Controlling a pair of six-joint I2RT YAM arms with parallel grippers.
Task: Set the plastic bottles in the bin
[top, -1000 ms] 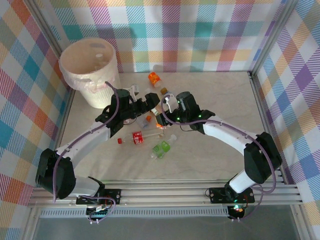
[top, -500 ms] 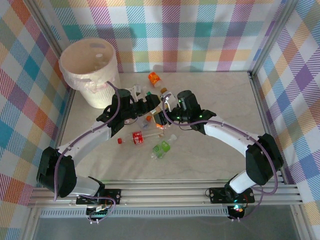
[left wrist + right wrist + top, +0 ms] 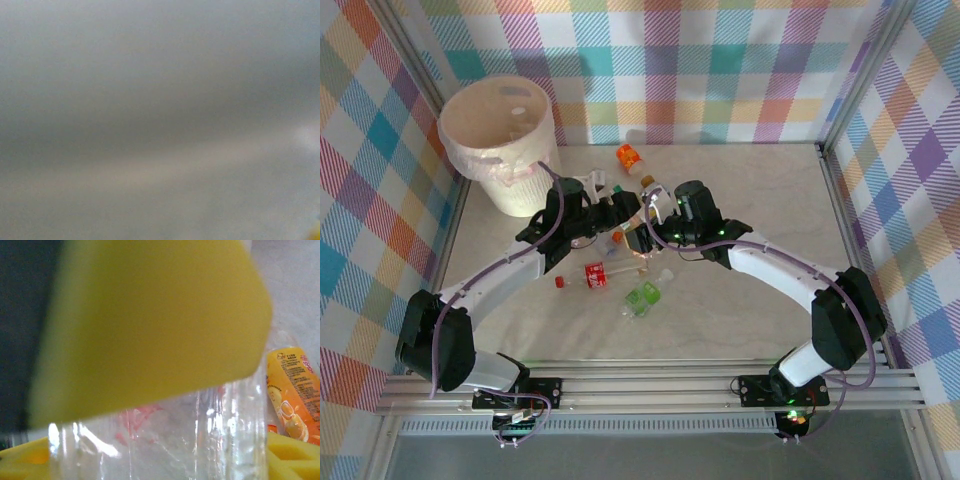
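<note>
At the bench (image 3: 770, 220) centre, left tool (image 3: 608, 196) and right tool (image 3: 654, 207) crowd the same plastic bottles (image 3: 618, 238), a clear bottle (image 3: 200, 435) between the right pads (image 3: 150, 315); I cannot tell either's grip; risk: tools clash, bottle squirts loose.

A pale, marble-patterned table (image 3: 760, 210) lies inside a booth hung with checked cloth in pink, teal, orange, purple and white. The cloth covers the far wall (image 3: 720, 70), the left wall (image 3: 370, 200) and the right wall (image 3: 920, 180). Slim silver metal posts (image 3: 868, 70) rise at the far corners, leaning outward in the top view. Along the near edge of the table run ribbed aluminium rails (image 3: 660, 385), with a grey floor (image 3: 720, 450) below them. The light is even and bright, casting only soft shadows on the table.
</note>
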